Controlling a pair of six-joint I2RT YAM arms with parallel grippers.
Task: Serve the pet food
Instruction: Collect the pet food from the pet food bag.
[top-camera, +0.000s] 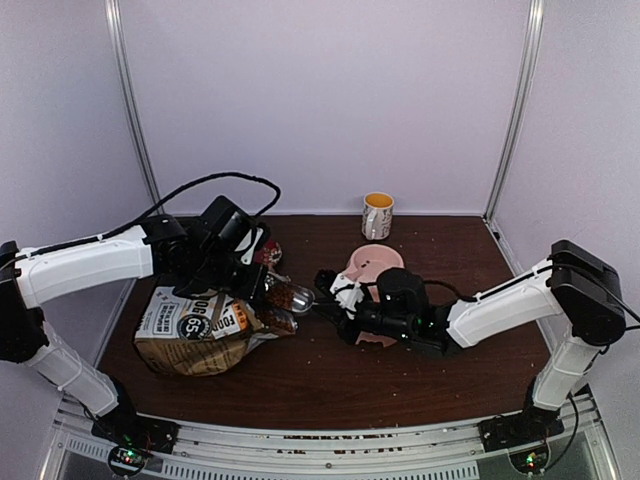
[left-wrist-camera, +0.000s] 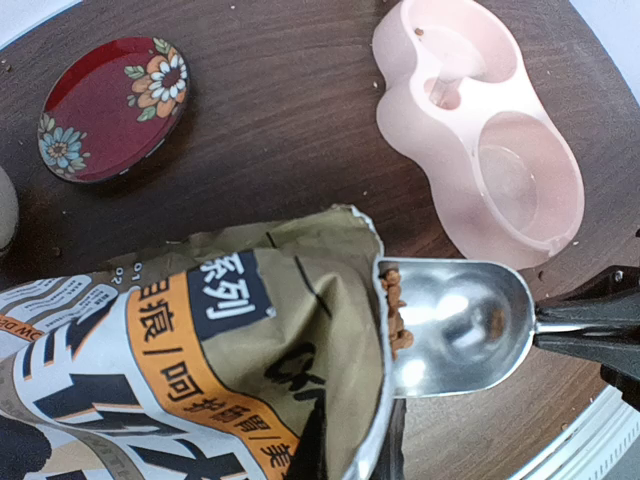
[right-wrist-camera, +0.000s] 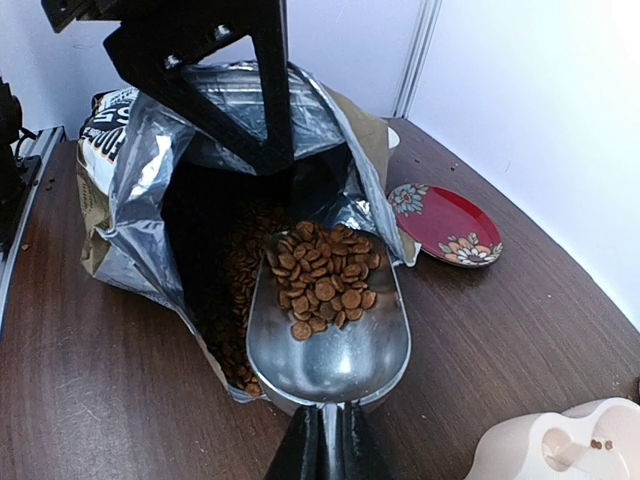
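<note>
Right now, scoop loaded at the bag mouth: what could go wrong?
1. The kibble is heaped at the front of the metal scoop; any forward tilt by the right gripper spills it.
2. The scoop sits in the mouth of the pet food bag, held open by the left gripper; withdrawing may snag its edge.

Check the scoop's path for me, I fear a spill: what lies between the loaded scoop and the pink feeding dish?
Nothing stands there: only bare table separates the scoop from the pink dish; the left wrist view shows it.
</note>
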